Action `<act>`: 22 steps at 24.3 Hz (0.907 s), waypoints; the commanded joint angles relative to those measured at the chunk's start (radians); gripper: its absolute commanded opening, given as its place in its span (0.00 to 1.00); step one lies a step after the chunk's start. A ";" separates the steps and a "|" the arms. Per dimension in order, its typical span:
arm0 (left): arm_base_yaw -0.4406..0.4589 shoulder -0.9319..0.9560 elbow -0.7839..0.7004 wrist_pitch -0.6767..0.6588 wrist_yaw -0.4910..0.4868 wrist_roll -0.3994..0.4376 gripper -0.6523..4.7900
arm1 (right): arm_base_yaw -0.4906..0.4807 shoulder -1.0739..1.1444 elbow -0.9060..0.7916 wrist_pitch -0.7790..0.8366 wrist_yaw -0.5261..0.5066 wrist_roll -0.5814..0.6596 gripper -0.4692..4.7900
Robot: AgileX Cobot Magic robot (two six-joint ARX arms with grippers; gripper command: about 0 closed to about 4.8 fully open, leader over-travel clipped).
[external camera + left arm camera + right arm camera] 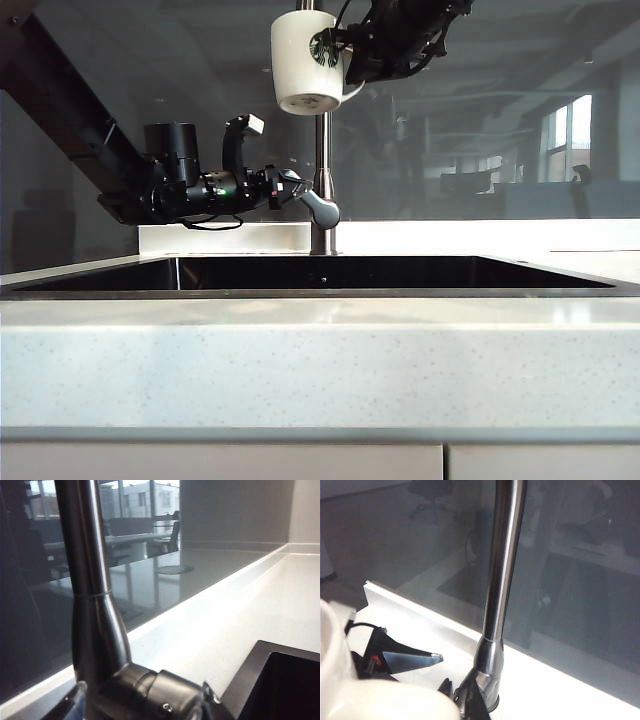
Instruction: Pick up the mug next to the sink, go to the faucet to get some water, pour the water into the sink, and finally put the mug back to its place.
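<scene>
I see the right gripper (350, 45) high up, level with the top of the faucet (322, 150) pipe. It's clamped on the mug (308, 62): fingers pinch the mug's handle right beside the green logo, handle facing the arm. The mug hangs upright, base visible from below, just in front of the pipe and well above the sink (320, 275). In the right wrist view the mug (350, 695) only shows as a white blur at the corner of the frame, with the faucet (502, 575) pipe just past it.

Left gripper (293, 188) comes in level from the left of the faucet, at the height of the lever handle (322, 207). Fingers are spread wide, standing on either side of the lever where it joins the pipe; I can't tell from here whether either finger touches it. From the right wrist view I can pick out one dark left finger (405, 657) pointing at the faucet base. Left wrist view shows the faucet (95, 605) up close: pipe and lever hub fill the left and bottom of the frame, own fingers barely showing at the edge.

Sink sits directly below the faucet, dark inside, steel rim, set into the white countertop (320, 360). A dark glass backsplash (500, 120) stands behind the faucet. Sink corner (280, 680) shows next to the faucet base in the left wrist view.
</scene>
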 commanded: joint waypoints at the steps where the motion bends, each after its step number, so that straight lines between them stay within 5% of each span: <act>1: 0.018 -0.006 0.003 -0.005 -0.111 0.024 0.65 | 0.000 -0.032 0.017 0.090 -0.008 0.020 0.08; 4: 0.027 -0.006 0.003 -0.004 -0.212 0.025 0.65 | 0.000 -0.033 0.017 0.090 -0.009 0.021 0.08; 11: 0.050 -0.009 0.003 0.008 -0.204 -0.004 0.65 | 0.000 -0.033 0.016 0.089 -0.009 0.021 0.08; 15: 0.075 -0.012 0.003 0.084 0.052 -0.121 0.65 | 0.000 -0.033 0.016 0.070 -0.009 0.021 0.08; 19: 0.103 -0.012 0.003 0.229 0.250 -0.337 0.70 | 0.000 -0.034 0.016 0.026 -0.009 0.021 0.08; 22: 0.138 -0.012 0.003 0.488 0.387 -0.573 0.70 | 0.000 -0.047 0.016 -0.031 0.021 -0.034 0.08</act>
